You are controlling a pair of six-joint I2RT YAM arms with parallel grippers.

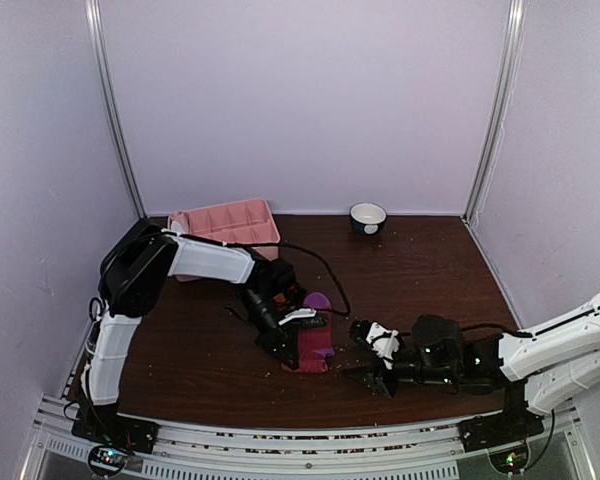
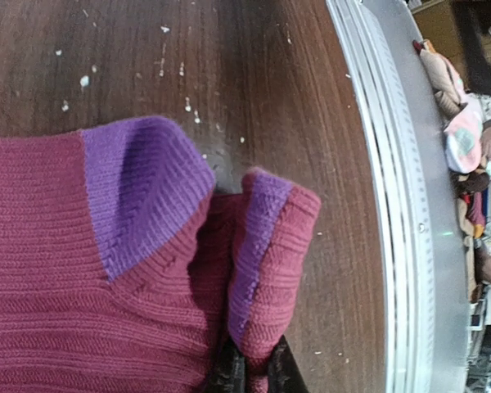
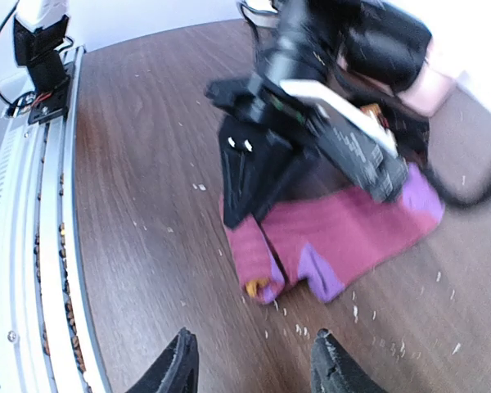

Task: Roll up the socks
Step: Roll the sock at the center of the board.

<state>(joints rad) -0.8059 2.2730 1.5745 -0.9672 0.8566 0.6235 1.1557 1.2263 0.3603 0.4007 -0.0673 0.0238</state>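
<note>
Rolling looks barely begun: the left gripper point(image 2: 250, 370) pinches the folded, purple-edged near end of the pink sock point(image 1: 316, 345), which lies on the table point(image 1: 430, 270). The right gripper point(image 3: 254, 368), fingers spread, hovers just beside it. The next move probably calls for turning that fold over toward the far end.

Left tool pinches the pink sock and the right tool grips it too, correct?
No. The right tool is open over the table, short of the pink sock; the right wrist view shows it. The left tool does pinch it.
</note>
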